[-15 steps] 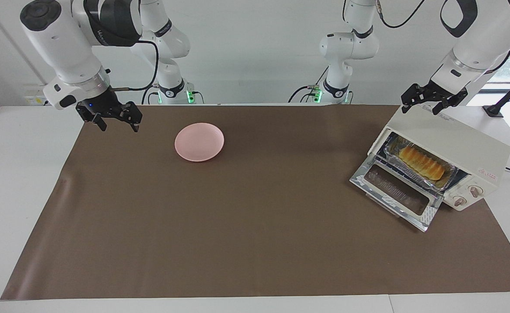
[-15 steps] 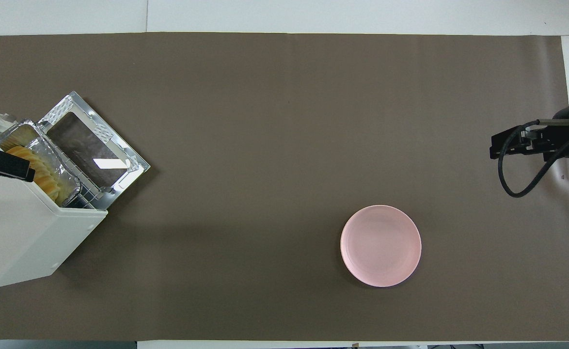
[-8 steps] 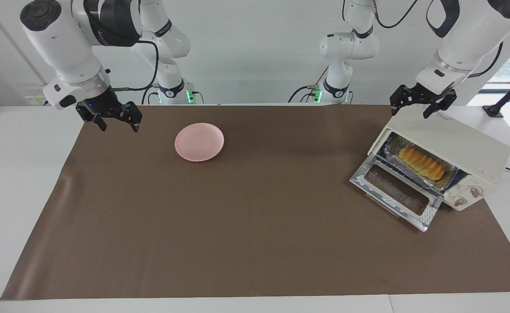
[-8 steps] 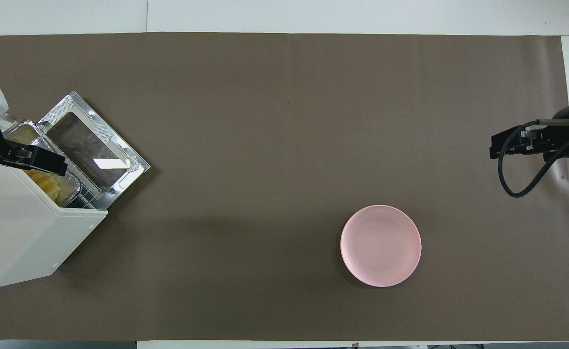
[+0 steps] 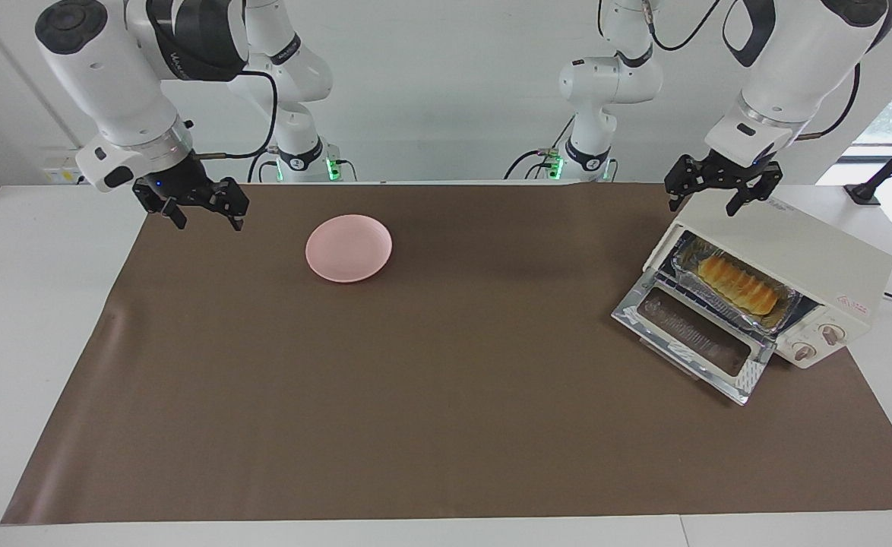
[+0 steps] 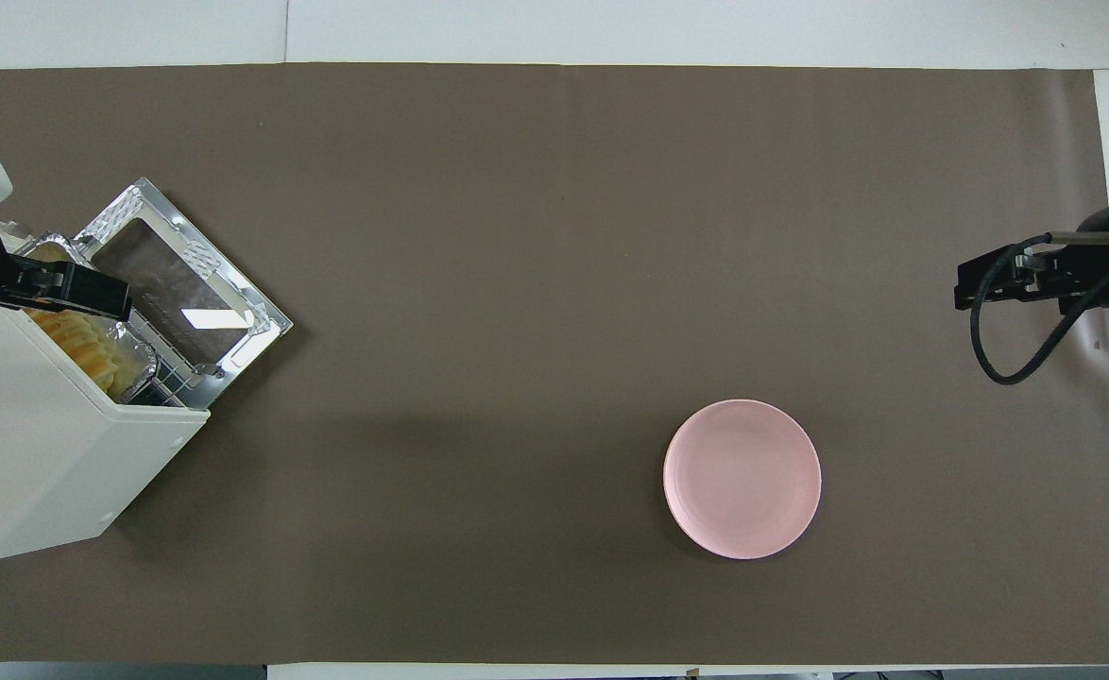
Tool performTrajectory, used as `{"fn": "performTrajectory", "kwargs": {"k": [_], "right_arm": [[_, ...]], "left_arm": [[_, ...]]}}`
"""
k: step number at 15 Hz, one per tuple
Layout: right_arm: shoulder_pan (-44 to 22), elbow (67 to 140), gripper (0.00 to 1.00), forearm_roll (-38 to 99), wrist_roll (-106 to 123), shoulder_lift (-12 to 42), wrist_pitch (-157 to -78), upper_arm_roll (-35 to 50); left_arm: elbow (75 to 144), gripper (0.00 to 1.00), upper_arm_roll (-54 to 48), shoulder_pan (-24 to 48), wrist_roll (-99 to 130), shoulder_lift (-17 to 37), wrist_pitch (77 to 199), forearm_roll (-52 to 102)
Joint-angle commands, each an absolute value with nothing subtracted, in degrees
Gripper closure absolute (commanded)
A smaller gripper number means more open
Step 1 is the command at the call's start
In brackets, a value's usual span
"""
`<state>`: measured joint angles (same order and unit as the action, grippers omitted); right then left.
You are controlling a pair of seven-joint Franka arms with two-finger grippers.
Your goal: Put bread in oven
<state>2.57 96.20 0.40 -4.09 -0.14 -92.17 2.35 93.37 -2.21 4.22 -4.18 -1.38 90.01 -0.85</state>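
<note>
The bread [image 5: 738,282] lies in a silver foil tray on the rack inside the cream-white oven [image 5: 795,251], whose glass door [image 5: 693,338] hangs open onto the mat. In the overhead view the bread [image 6: 82,345] shows at the mouth of the oven [image 6: 35,453]. My left gripper [image 5: 704,205] hovers open and empty above the oven's top edge over the door, and in the overhead view [image 6: 63,288] it partly covers the tray. My right gripper [image 5: 209,222] waits open and empty over the mat near the middle of its edge at the right arm's end, also in the overhead view [image 6: 980,283].
A round pink plate [image 5: 349,248] sits empty on the brown mat toward the right arm's end; it also shows in the overhead view [image 6: 742,478]. The oven stands at the left arm's end, its door turned toward the table's middle.
My left gripper has moved from over the oven's top toward its front edge above the open door. The right arm, bread and oven have not moved.
</note>
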Motion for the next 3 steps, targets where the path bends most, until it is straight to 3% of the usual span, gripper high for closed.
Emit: {"fn": "performTrajectory", "kwargs": {"k": [1,3], "right_arm": [[3.3,97.6,0.00,-0.5,-2.5,-1.3,-92.3,2.9],[3.3,97.6,0.00,-0.5,-2.5,-1.3,-92.3,2.9]], "left_arm": [[92.9,0.00,-2.7,3.7,-3.3,-1.0,90.5,-1.1],[93.1,0.00,-2.7,3.6,-3.3,-1.1,90.6,-1.1]]}}
